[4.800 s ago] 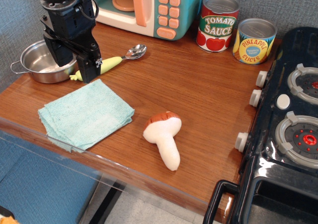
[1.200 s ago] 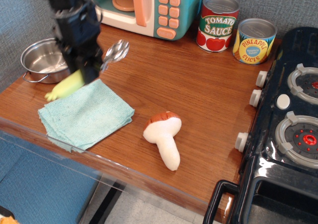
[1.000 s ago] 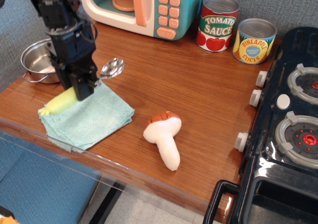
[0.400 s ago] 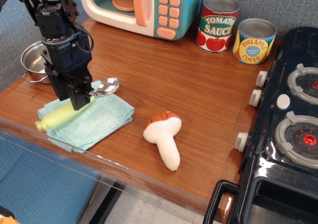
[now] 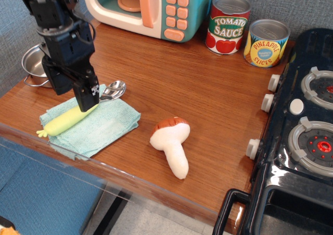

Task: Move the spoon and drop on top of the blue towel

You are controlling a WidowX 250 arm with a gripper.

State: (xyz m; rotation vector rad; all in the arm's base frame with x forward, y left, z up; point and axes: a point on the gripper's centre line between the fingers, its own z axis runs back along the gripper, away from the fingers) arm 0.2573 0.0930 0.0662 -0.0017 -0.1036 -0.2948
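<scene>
Spoon (image 5: 78,113) lies across the blue towel (image 5: 106,128), yellow-green handle on the cloth, silver bowl at its far edge. Your gripper (image 5: 86,97) sits at the handle, already open. Judged: release step. Next, lift straight up.

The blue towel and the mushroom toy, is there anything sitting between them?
No. In the only view, the stretch between the blue towel and the mushroom toy is bare wooden tabletop. The spoon lies on the towel's far side.
</scene>
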